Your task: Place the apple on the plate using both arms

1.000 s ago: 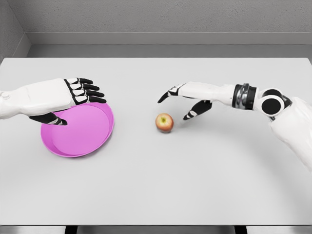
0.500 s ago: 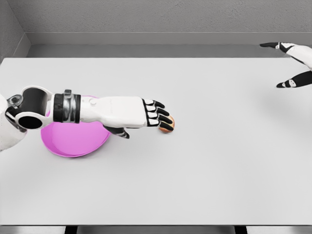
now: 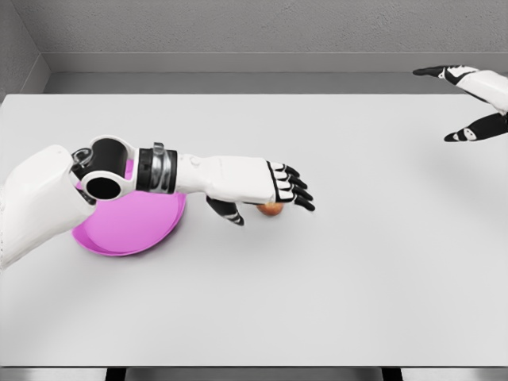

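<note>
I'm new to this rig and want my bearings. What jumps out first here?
The left hand stretches across the white table, fingers spread over the apple, mostly hiding it. Behind its forearm lies the pink plate, at centre left. The right hand hangs open at the far right edge.

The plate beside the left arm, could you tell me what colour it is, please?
The plate is a plain bright pink-magenta, shown in the head view, the only one.

No legible text or markings
</note>
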Controlling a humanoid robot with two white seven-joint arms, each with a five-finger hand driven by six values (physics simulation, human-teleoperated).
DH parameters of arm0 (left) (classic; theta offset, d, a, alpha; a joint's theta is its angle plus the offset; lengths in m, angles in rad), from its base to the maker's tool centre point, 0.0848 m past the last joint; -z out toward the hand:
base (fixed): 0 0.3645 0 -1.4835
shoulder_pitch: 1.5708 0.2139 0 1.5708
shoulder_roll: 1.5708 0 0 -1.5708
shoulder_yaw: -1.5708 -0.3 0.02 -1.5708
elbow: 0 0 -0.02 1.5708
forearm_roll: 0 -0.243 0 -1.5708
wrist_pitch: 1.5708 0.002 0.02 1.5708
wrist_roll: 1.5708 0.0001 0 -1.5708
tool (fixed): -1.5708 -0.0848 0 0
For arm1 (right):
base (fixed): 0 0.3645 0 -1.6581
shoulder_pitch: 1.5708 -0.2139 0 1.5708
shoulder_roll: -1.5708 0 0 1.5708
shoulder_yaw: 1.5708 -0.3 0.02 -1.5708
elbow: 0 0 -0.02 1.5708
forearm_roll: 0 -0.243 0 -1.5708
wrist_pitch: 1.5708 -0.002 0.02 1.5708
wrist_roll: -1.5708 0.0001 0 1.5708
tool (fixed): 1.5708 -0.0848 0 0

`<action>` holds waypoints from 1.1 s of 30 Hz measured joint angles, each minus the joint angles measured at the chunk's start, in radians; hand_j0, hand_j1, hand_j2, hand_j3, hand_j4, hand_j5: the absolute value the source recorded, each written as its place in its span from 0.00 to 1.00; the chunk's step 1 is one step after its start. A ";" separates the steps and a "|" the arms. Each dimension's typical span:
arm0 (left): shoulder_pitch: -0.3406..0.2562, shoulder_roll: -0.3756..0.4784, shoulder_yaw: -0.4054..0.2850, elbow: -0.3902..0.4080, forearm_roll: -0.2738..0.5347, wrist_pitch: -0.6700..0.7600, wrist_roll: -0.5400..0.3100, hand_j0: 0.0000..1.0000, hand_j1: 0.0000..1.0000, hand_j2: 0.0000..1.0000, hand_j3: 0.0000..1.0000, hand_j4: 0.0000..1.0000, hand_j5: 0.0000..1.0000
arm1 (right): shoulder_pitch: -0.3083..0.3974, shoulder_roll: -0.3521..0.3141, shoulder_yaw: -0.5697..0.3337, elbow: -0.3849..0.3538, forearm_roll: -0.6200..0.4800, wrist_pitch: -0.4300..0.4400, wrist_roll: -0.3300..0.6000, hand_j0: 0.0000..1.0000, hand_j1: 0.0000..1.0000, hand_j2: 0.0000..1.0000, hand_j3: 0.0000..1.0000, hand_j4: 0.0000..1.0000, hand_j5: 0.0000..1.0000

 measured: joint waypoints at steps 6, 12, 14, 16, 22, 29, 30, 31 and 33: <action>-0.005 -0.030 -0.003 0.062 -0.004 0.000 0.000 1.00 1.00 1.00 1.00 1.00 1.00 | 0.000 -0.008 0.025 -0.022 0.002 0.000 0.000 1.00 1.00 1.00 1.00 1.00 1.00; -0.011 -0.047 -0.005 0.093 -0.015 0.000 -0.001 0.96 0.96 0.96 0.96 0.96 0.96 | 0.000 -0.009 0.028 -0.024 0.012 0.000 0.000 1.00 1.00 1.00 1.00 1.00 1.00; -0.011 -0.052 -0.005 0.097 -0.038 0.000 -0.001 0.96 0.96 0.96 0.96 0.96 0.96 | 0.003 -0.009 0.028 -0.024 0.014 0.000 0.000 1.00 1.00 1.00 1.00 1.00 1.00; -0.011 -0.057 -0.008 0.099 -0.060 0.000 -0.001 0.96 0.96 0.96 0.96 0.96 0.96 | 0.003 -0.009 0.029 -0.024 0.015 0.000 0.000 1.00 1.00 1.00 1.00 1.00 1.00; -0.012 -0.071 -0.017 0.136 -0.087 0.000 0.000 0.96 0.96 0.96 0.96 0.96 0.96 | 0.002 -0.009 0.029 -0.025 0.016 0.000 0.000 1.00 1.00 1.00 1.00 1.00 1.00; -0.020 -0.097 -0.019 0.144 -0.155 0.006 0.001 0.96 0.96 0.96 0.96 0.96 0.96 | 0.002 -0.009 0.029 -0.026 0.016 0.000 0.000 1.00 1.00 1.00 1.00 1.00 1.00; -0.020 -0.100 -0.019 0.144 -0.164 0.008 0.001 0.96 0.96 0.96 0.96 0.96 0.96 | 0.002 -0.009 0.029 -0.027 0.016 0.000 0.000 1.00 1.00 1.00 1.00 1.00 1.00; -0.020 -0.101 -0.019 0.144 -0.169 0.010 0.001 0.96 0.96 0.96 0.96 0.96 0.96 | 0.002 -0.009 0.029 -0.027 0.016 0.000 0.000 1.00 1.00 1.00 1.00 1.00 1.00; -0.021 -0.103 -0.019 0.149 -0.176 0.014 0.001 0.96 0.96 0.96 0.96 0.96 0.96 | 0.000 -0.009 0.029 -0.027 0.016 0.000 0.000 1.00 1.00 1.00 1.00 1.00 1.00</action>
